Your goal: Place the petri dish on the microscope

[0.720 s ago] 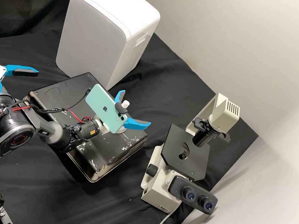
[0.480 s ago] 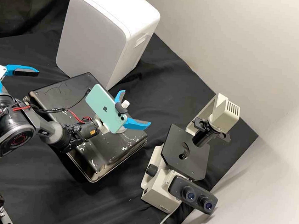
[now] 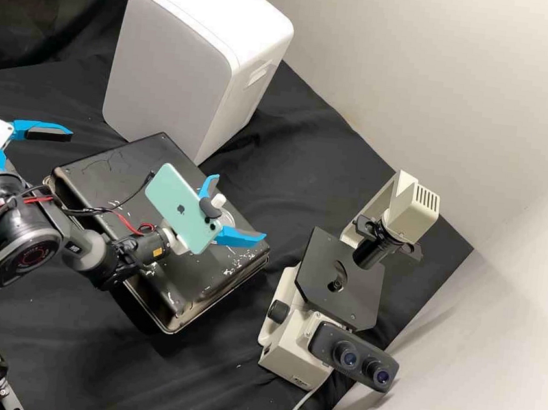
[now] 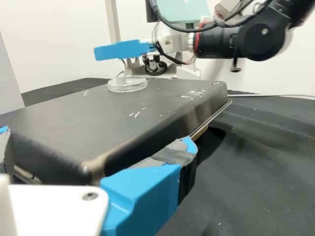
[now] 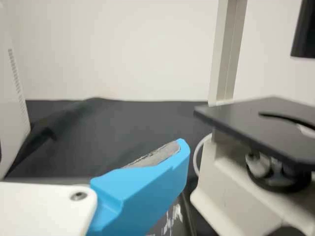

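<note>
- Lower and drawn back from where it hung, the right hand (image 3: 238,206) now sits over the black tray (image 3: 193,288), fingers spread wide and holding nothing.
- Petri dish (image 4: 127,83) rests on the tray just beneath it, ungripped.
- Microscope (image 3: 337,283) stage looks bare, so I'd say the grasp, carry and placing all remain.
- Left hand (image 3: 35,150) hangs wide open at the tray's other end.

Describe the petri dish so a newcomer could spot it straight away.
Find the big white box at the back of the bench; in front of it lies a black tray flecked with white. On its top, on the side toward the microscope, sits the petri dish: low, round and clear, the one see-through thing there, by the right gripper.
</note>
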Robot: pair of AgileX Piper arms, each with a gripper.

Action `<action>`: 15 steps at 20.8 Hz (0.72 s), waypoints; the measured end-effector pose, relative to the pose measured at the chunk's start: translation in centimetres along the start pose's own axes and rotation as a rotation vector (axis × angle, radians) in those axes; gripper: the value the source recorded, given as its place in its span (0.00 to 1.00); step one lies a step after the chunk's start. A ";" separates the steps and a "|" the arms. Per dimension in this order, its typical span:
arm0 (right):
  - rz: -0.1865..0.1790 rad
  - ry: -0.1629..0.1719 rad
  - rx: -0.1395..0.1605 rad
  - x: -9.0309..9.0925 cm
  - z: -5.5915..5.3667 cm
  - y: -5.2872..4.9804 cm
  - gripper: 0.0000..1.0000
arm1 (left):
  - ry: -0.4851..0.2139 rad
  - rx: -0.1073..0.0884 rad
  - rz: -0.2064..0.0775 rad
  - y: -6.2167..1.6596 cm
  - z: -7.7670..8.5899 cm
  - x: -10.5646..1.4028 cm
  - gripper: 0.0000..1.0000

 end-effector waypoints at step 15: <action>-0.080 -0.046 0.000 -2.9 2.1 -3.3 1.00 | -0.010 0.001 -0.001 -0.02 0.2 0.0 1.00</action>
